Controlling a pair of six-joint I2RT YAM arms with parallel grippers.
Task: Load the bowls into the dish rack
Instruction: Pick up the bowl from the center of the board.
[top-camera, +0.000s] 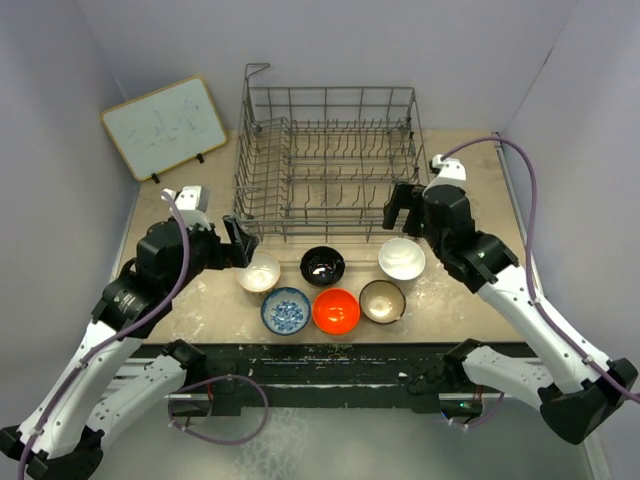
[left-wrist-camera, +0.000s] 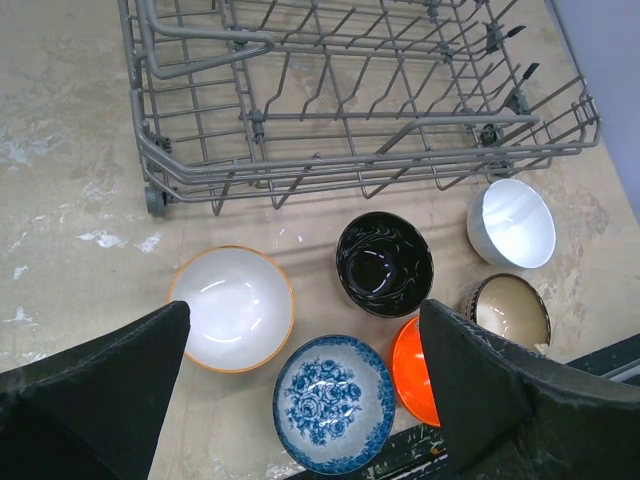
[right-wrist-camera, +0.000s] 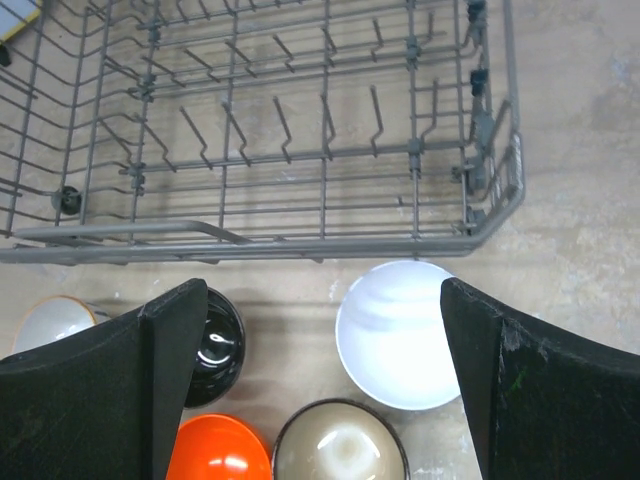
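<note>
Six bowls (top-camera: 323, 265) sit on table (top-camera: 460, 290), just in front of dish rack (top-camera: 330, 222), none inside. Left gripper (left-wrist-camera: 305, 308) spread wide, empty, above cream bowl (left-wrist-camera: 232, 308). Right gripper (right-wrist-camera: 322, 288) likewise above white bowl (right-wrist-camera: 398, 335).

Small round bowls, six in all: one cream bowl (top-camera: 259, 271), one glossy black bowl (top-camera: 322, 265), one white bowl (top-camera: 401, 258), one blue-and-white patterned bowl (top-camera: 285, 310), one orange-red bowl (top-camera: 336, 310), one brown-rimmed bowl (top-camera: 382, 300). Grey wire dish rack (top-camera: 325, 160), one. Whiteboard (top-camera: 165, 125), one. Robot arms, two: left arm (top-camera: 150, 270), right arm (top-camera: 470, 245), each with two fingers (left-wrist-camera: 500, 400).
</note>
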